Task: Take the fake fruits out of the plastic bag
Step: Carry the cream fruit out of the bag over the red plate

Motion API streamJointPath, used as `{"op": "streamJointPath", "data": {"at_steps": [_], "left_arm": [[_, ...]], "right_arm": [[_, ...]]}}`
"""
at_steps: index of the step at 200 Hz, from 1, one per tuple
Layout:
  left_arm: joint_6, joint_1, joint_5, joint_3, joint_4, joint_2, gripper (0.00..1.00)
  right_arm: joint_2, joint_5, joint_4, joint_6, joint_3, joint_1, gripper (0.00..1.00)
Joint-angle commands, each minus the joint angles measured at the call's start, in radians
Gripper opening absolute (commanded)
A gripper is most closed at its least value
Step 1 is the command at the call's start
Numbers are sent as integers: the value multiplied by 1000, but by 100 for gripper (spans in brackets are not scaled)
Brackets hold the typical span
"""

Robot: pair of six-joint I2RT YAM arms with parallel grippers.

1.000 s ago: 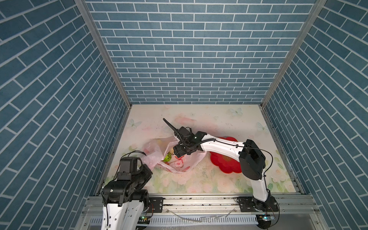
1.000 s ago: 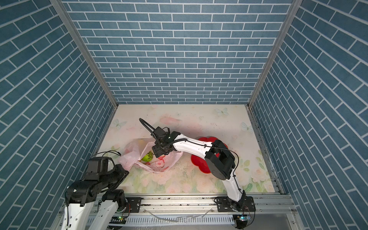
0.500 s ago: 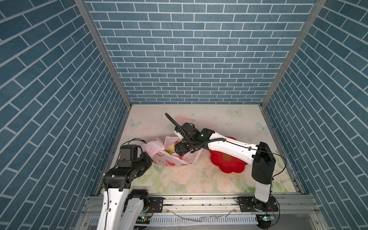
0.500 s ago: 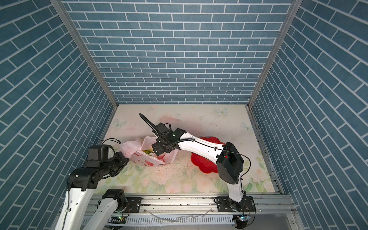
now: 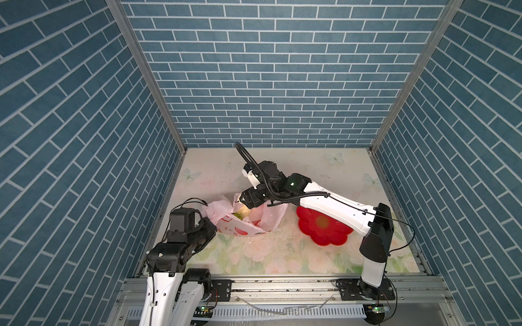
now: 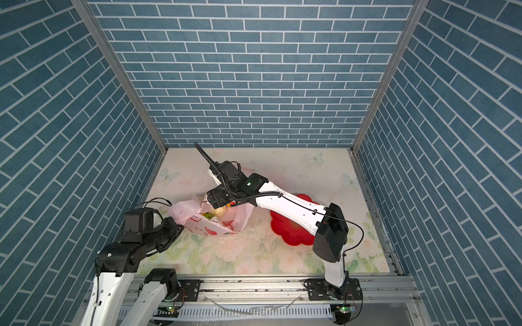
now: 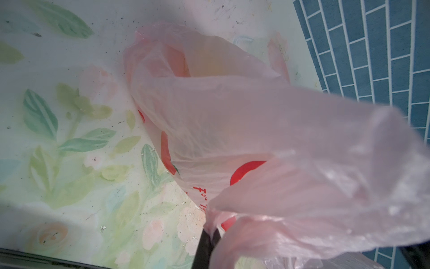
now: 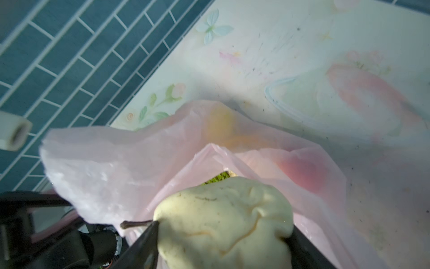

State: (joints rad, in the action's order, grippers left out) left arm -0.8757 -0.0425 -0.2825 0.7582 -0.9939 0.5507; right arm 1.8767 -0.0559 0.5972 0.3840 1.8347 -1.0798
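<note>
Your right arm has stretched out since a second ago, and your left arm has lifted and drawn the film up. So the thin translucent pink plastic bag (image 5: pixel 245 230), printed with red fruit pictures, now stands with its mouth open instead of slumped.

Your right gripper (image 8: pixel 221 241) is clamped, fingers wide apart, on a cream dented fake fruit (image 8: pixel 223 209) with a short brown stem. It holds the fruit at the bag's mouth, just above a green bumpy fake fruit (image 5: pixel 238 216) lying inside.

Your left gripper (image 7: pixel 208 235) has its fingers together, pinching a bunched fold of the film on the bag's left side.

You'll find the bag on the floral-printed tabletop (image 5: pixel 268 254), left of centre in both top views. A red flower-shaped plate (image 5: pixel 324 235) lies near it on the right, not touching it and partly under your right arm. In the right wrist view a yellow-orange shape shows through the film; you cannot tell which fruit it is.
</note>
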Motion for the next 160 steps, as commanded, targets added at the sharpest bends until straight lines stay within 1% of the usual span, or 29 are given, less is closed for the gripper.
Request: {"op": "streamJointPath", "data": {"at_steps": [1,25,46,67,79,111,134,160], "left_arm": [[4,-5,-10,-8,-18,-18,0],[2,-4,-13,-7,-33,-35,0],[4,-5,-17,-10,-47,-48,0],[4,-5,-24,-17,-54,-61,0],[4,-5,-24,-21,-59,-66,0],[7,-5,-22,-13,-80,-69,0],[15,-5,-11,3,-94,-72,0],[17,-5,-3,19,-88,-62,0]], "right_arm": [[2,37,-50,-35,100,6,50],[9,84,-62,-45,170,49,48],[3,122,-27,-76,222,108,47],[-31,185,49,-100,201,180,47],[-88,220,59,-104,116,219,47],[-302,269,66,-51,-222,328,46],[-419,323,98,7,-416,357,46],[-526,349,94,135,-670,366,46]]}}
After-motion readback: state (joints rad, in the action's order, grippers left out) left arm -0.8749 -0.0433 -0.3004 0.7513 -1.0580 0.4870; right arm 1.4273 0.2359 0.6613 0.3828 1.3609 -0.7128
